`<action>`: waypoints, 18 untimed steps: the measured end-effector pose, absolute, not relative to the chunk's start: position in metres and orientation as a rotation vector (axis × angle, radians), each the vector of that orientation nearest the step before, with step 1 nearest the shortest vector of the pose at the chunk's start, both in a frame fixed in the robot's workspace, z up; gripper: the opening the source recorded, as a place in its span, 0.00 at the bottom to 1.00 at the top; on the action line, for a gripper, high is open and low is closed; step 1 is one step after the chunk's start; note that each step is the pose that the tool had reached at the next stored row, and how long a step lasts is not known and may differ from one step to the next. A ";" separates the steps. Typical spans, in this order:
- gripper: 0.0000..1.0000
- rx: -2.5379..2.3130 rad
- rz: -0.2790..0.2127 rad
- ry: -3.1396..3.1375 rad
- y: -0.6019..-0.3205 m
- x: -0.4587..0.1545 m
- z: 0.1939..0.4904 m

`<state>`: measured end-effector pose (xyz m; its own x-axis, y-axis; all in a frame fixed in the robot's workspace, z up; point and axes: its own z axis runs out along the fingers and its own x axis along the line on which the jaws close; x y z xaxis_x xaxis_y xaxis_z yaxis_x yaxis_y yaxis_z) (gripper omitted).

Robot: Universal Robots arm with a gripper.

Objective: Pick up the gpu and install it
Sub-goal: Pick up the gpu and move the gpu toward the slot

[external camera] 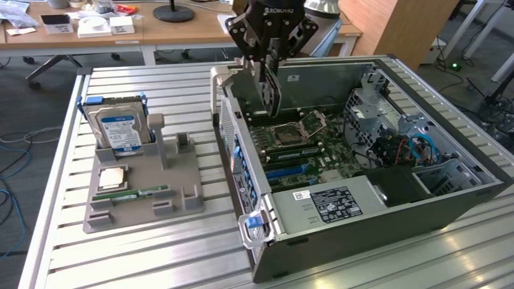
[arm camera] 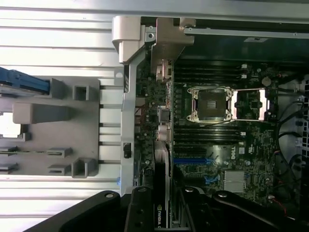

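Observation:
My gripper point(external camera: 269, 57) hangs over the rear part of the open computer case point(external camera: 353, 235), shut on the gpu point(external camera: 268, 96). The gpu is a thin dark card held on edge, pointing down toward the motherboard point(external camera: 309, 150). Its lower edge hovers well above the board, beside the case's rear wall. In the wrist view the gpu point(arm camera: 163, 169) appears edge-on, running out from between my gripper point(arm camera: 161, 212) fingers. It lies alongside the rear ports, close to the blue slot point(arm camera: 190, 160). The open processor socket point(arm camera: 212, 104) sits further in.
A grey parts holder point(external camera: 144, 180) stands on the slatted table at the exterior view's left. It carries a hard drive point(external camera: 119, 129), a processor chip point(external camera: 111, 177) and a green memory stick point(external camera: 132, 194). Drive cages and cables point(external camera: 401, 144) fill the case's far side.

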<state>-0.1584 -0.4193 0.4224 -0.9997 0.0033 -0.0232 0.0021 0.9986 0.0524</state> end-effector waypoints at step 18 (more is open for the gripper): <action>0.26 0.004 0.086 3.117 -0.419 -0.087 0.422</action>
<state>-0.0872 -0.4191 0.4224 -0.9997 0.0033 -0.0231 0.0020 0.9985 0.0549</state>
